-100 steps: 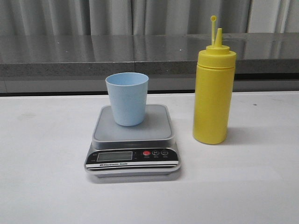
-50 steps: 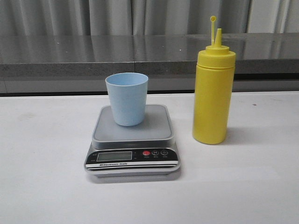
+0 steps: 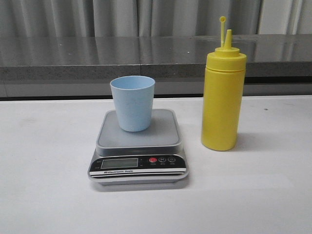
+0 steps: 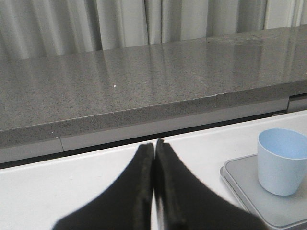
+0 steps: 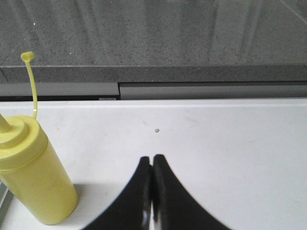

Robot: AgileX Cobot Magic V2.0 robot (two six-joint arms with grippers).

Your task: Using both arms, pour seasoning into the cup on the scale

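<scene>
Scale (image 3: 138,146), black front panel: white strip under LCD reads "Electronic Scale", small logo before it. LCD itself blank to my eye. Marks on red and two dark buttons too small to read. No other text legible.

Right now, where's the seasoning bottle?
Front view: the seasoning bottle stands upright on the table's right side, just right of the scale, apart from it.

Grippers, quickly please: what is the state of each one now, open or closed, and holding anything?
Left gripper: closed, fingers together, holding nothing.
Right gripper: closed, fingers together, holding nothing.
</scene>
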